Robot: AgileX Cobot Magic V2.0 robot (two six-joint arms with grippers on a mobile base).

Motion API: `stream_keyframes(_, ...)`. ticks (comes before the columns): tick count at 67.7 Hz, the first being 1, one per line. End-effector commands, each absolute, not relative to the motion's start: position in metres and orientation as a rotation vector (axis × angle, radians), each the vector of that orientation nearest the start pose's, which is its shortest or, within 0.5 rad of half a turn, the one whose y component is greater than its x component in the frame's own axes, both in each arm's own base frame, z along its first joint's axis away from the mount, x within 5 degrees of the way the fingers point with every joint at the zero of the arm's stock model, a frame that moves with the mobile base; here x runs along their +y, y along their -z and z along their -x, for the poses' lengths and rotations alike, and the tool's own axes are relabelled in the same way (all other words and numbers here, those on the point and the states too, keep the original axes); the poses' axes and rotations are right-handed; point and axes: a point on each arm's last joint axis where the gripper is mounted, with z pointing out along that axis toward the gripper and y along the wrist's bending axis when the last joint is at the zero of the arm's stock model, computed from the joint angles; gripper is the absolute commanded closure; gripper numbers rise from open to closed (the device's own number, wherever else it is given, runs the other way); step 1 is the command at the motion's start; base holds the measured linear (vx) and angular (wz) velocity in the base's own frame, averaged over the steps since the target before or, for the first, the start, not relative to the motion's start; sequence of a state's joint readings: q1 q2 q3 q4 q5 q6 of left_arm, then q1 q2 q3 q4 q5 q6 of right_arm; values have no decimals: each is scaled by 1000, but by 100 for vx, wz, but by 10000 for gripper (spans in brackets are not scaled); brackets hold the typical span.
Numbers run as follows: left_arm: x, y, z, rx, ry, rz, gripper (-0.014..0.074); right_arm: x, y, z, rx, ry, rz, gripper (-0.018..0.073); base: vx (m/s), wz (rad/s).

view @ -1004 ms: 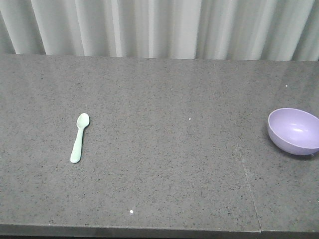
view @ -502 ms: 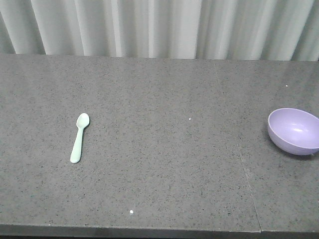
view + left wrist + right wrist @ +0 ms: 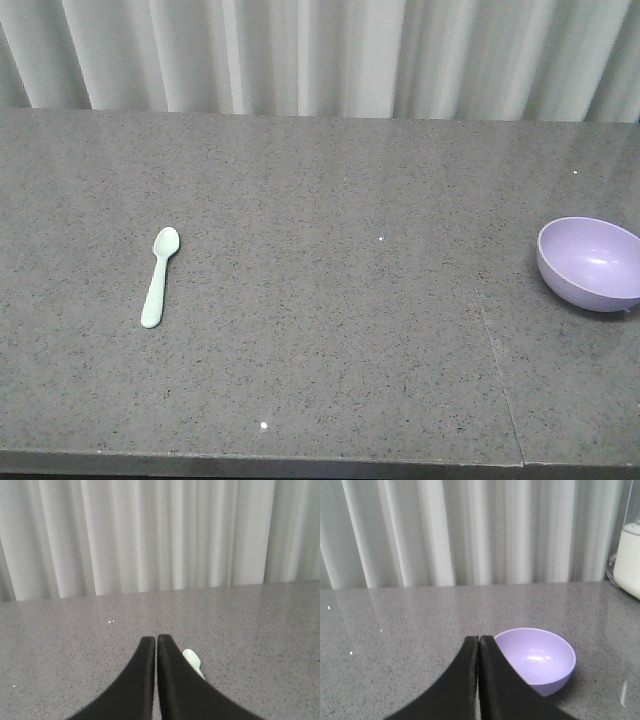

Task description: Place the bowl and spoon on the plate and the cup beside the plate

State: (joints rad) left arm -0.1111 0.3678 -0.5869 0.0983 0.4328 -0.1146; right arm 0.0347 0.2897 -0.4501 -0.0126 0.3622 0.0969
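Count: one spoon point(image 3: 160, 277), one bowl point(image 3: 590, 262), both on the grey speckled countertop point(image 3: 330, 200). Pleated pale curtain point(image 3: 320, 55) runs along the far edge.

Spoon: mint green, lies flat on the left part of the counter, head toward the curtain, handle toward the near edge, slightly slanted. Bowl: lavender, stands upright at the far right, well apart from the spoon. Nothing inside it.

Left gripper point(image 3: 156, 641): two black fingers pressed together tip to tip, no gap to speak of, nothing between them. It hangs above the counter; the spoon's head shows just to the right of the fingers, not touched.

Right gripper point(image 3: 478, 640): same posture, fingers closed against each other, holding nothing. The bowl sits just right of and beyond the tips, apart from them.

Hidden or cut off: in the front view the bowl's right side runs to the frame edge. Left wrist view shows only the spoon's head and upper handle; the fingers cover the rest. Right wrist view: fingers cover the bowl's near-left rim. A white container point(image 3: 629, 555) at the right edge is cropped; cannot tell what it is.
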Motion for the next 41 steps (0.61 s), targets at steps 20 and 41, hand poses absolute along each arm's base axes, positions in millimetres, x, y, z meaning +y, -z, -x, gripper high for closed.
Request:
stream_keyframes(20, -14, -418, -145, 2110, 103, 3, 603, -2, -394, -133, 2190, 46, -41, 570, 0, 0)
stream_keyframes(41, -19, -400, -182, 2344, 80, 1, 603, -2, -387, -155, 2291, 54, -41, 570, 0, 0)
